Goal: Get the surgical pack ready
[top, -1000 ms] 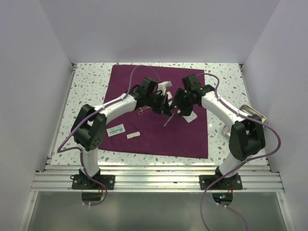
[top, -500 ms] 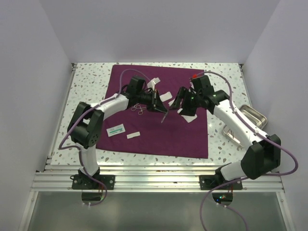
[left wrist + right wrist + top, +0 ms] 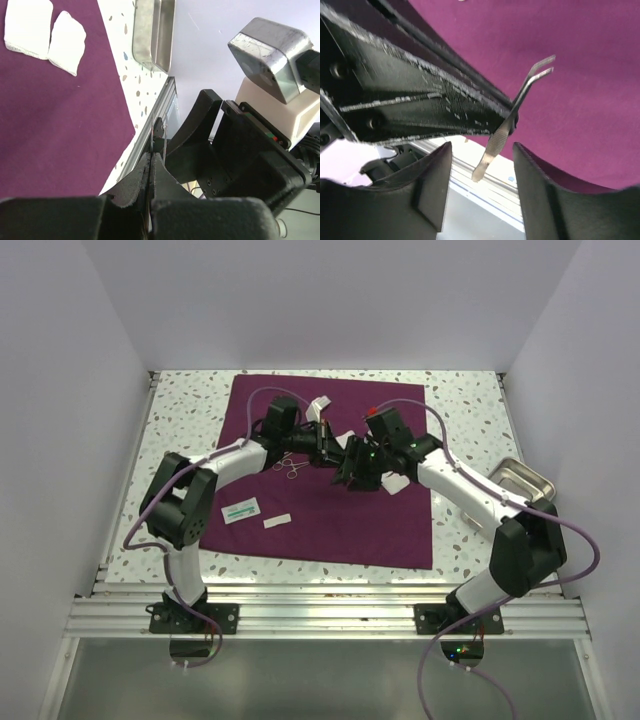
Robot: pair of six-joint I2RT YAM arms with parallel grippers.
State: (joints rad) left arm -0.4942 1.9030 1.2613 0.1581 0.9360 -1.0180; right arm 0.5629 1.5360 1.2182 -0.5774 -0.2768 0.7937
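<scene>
The surgical pack, a dark maroon drape (image 3: 330, 525), lies flat on the speckled table and fills the background under both grippers (image 3: 580, 100) (image 3: 50, 110). My left gripper (image 3: 333, 454) (image 3: 150, 162) is shut on a pair of steel tweezers (image 3: 512, 117), held above the drape's middle. My right gripper (image 3: 350, 476) (image 3: 481, 155) meets it tip to tip and is open. The tweezers' ribbed end hangs between its fingers (image 3: 432, 185) and touches neither. In the top view the tweezers are hidden by the two grippers.
Ring-handled scissors (image 3: 291, 467) and white gauze squares (image 3: 396, 483) (image 3: 27, 25) lie on the drape. A labelled white packet (image 3: 240, 510) and a small white strip (image 3: 277, 521) sit near its left edge. A steel tray (image 3: 527, 480) (image 3: 155, 30) stands on the table at the right.
My right gripper has swung left and come in around the tweezers' free end. My left gripper, still shut on the tweezers, rose a little a second ago, then held still.
</scene>
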